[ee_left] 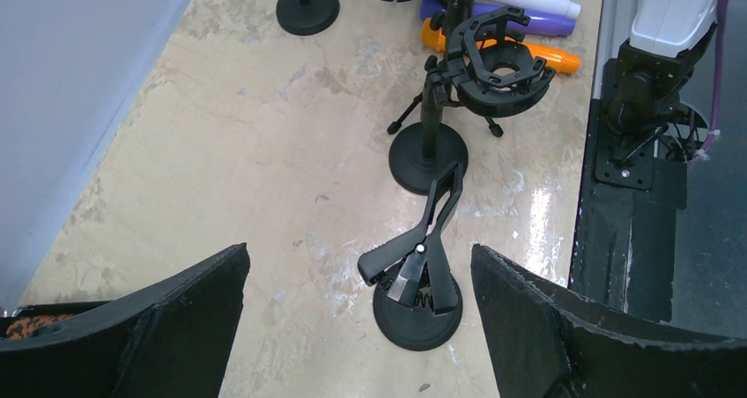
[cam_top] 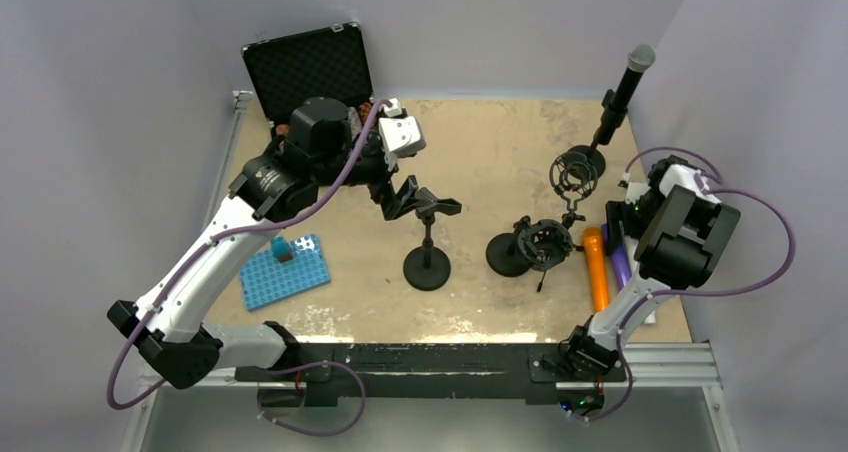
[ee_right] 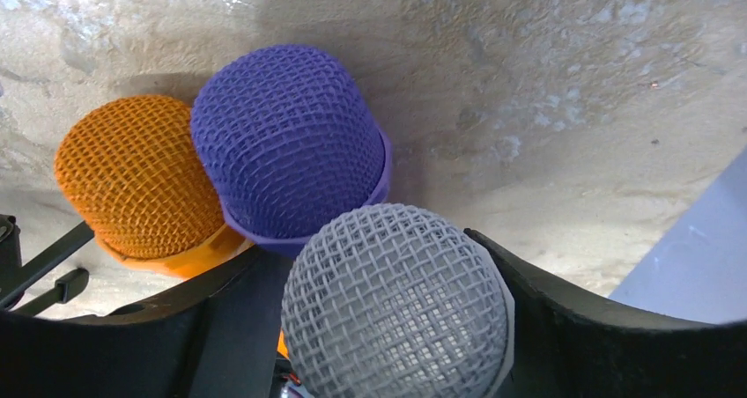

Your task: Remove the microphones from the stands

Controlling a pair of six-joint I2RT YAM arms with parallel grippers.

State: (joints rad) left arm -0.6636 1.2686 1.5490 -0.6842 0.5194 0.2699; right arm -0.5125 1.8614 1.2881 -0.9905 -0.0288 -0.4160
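L gripper (ee_left: 358, 250) hangs wide open over empty clip stand (cam_top: 428, 250) mid-table (cam_top: 480, 142), prob. to steady it, while R gripper (ee_right: 379, 266) straddles grey-mesh mic (ee_right: 396, 314) at 3 o'clock, clamp can't tell, beside orange mic (ee_right: 136, 173) & purple mic (ee_right: 282, 138), likely the drop-off spot.

Microphone (cam_top: 627, 80): black body, grey mesh head, tilted, clipped in stand, well beyond right gripper (ee_right: 379, 266)
Stand (cam_top: 607, 122): black, round base

colours on the mottled tan table (cam_top: 480, 152)
orange mesh microphone (ee_right: 141, 173), purple mesh microphone (ee_right: 282, 138), grey mesh microphone (ee_right: 396, 301); black stand (ee_left: 414, 319); blue rack (cam_top: 284, 271).
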